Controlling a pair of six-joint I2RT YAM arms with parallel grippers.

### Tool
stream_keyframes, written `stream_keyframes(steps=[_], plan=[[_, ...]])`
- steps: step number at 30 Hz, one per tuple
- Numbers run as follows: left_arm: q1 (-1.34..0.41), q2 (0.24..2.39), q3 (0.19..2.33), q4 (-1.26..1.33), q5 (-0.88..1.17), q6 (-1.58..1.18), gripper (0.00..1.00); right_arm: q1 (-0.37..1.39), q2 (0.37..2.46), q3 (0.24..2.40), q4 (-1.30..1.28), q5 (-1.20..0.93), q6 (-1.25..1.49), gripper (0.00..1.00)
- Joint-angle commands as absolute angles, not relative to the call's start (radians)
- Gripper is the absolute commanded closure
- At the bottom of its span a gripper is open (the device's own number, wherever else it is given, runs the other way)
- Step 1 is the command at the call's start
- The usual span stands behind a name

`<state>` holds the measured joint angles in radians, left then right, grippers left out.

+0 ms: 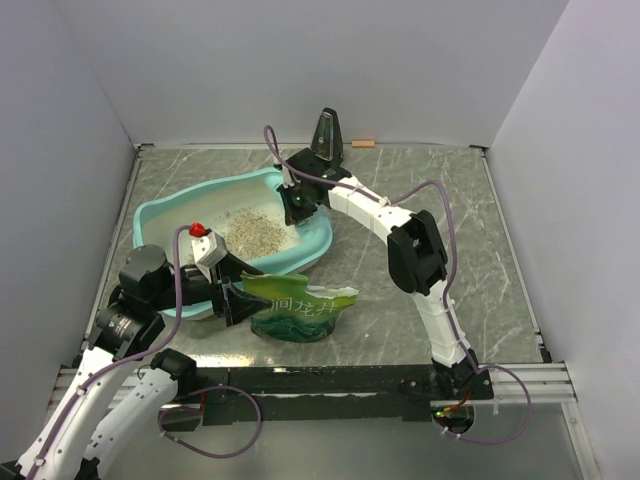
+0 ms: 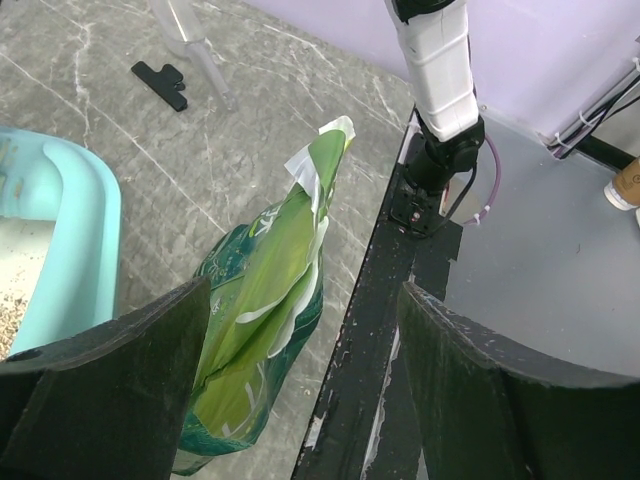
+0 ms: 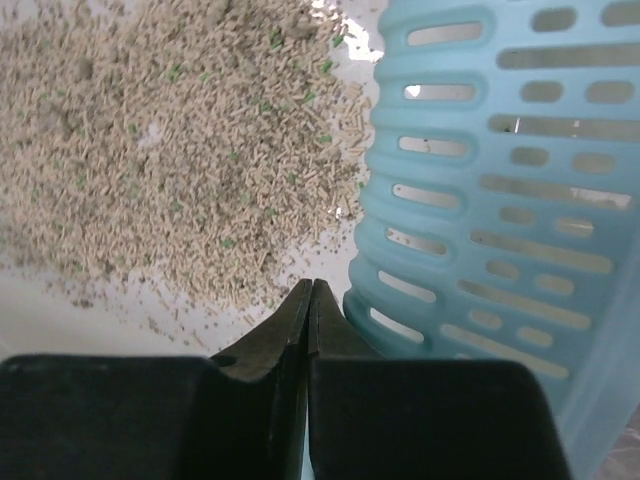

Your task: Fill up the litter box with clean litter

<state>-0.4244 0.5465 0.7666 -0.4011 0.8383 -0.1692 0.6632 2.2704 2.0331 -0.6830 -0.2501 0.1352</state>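
The teal litter box (image 1: 160, 213) lies at the table's left, its white floor holding a heap of beige clean litter (image 1: 255, 235). In the right wrist view the litter (image 3: 170, 150) spreads beside the box's slotted sieve grid (image 3: 520, 180). My right gripper (image 3: 310, 288) hangs shut and empty inside the box, between heap and grid, and is also seen from above (image 1: 297, 208). My left gripper (image 1: 240, 303) stands open just left of the green printed bag (image 1: 300, 308). In the left wrist view the bag (image 2: 265, 330) sits ahead between the wide-open fingers (image 2: 110, 390), untouched.
A black clip (image 2: 160, 84) lies on the marble table beyond the bag. A small orange object (image 1: 362, 144) rests at the back wall. The black rail (image 1: 340, 378) of the arm bases runs along the near edge. White walls enclose three sides.
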Motion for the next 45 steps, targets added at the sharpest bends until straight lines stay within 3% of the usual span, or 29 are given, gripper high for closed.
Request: stream_keyframes(steps=[1,15,23,27,28,30,32,34,38,45], plan=[[-0.431,0.532,0.779,-0.380,0.833,-0.147,0.20,0.598,2.211,1.919,-0.698,-0.009,0.210,1.00],[-0.446,0.499,0.779,-0.385,0.827,-0.144,0.20,0.427,2.024,1.589,-0.584,0.196,0.483,1.00],[-0.463,0.476,0.775,-0.385,0.822,-0.143,0.19,0.371,1.887,1.456,-0.496,0.169,0.531,1.00],[-0.472,0.459,0.769,-0.379,0.811,-0.144,0.19,0.376,1.786,1.451,-0.465,0.074,0.460,0.87],[-0.476,0.457,0.770,-0.382,0.804,-0.143,0.19,0.377,1.767,1.454,-0.468,0.043,0.448,0.77],[-0.477,0.451,0.772,-0.383,0.802,-0.143,0.19,0.380,1.697,1.453,-0.471,0.034,0.430,0.70],[-0.480,0.446,0.767,-0.380,0.790,-0.147,0.19,0.379,1.640,1.437,-0.457,0.018,0.420,0.55],[-0.480,0.442,0.764,-0.374,0.778,-0.149,0.18,0.377,1.559,1.430,-0.466,0.026,0.413,0.48],[-0.482,0.442,0.759,-0.373,0.747,-0.160,0.17,0.359,1.467,1.419,-0.606,0.188,0.414,0.44],[-0.482,0.445,0.769,-0.384,0.686,-0.175,0.14,0.233,1.374,1.189,-0.660,0.322,0.483,0.40]])
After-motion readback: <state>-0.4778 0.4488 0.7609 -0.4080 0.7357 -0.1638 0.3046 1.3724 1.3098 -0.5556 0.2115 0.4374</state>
